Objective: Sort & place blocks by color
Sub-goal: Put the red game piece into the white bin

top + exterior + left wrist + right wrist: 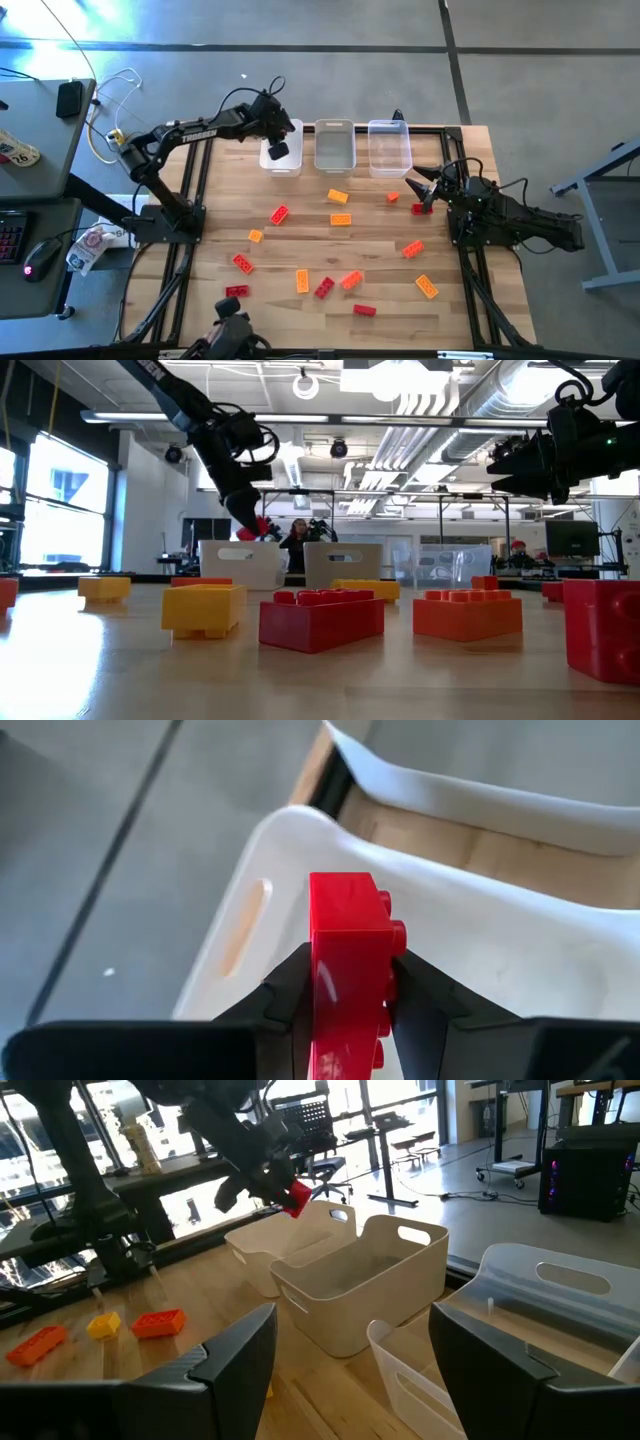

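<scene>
While the left gripper (350, 995) holds a red block (348, 970) above the far-left bin (284, 160), the right gripper (350, 1370) waits wide open

Left arm stretched from base at tabletop's left edge toward far side, forearm angled across, wrist bent downward. Left gripper (279, 150) raised above tabletop level, fingers (285, 990) clamped on red block (347, 970), one finger each side, block upright between them. Right arm at tabletop's right edge, folded low, reaching inward. Right gripper (420, 190) pointing toward tabletop centre, fingers (225, 1355) spread wide apart, nothing between them. In low view, both arms hang in from above, right one high at picture's right.
</scene>
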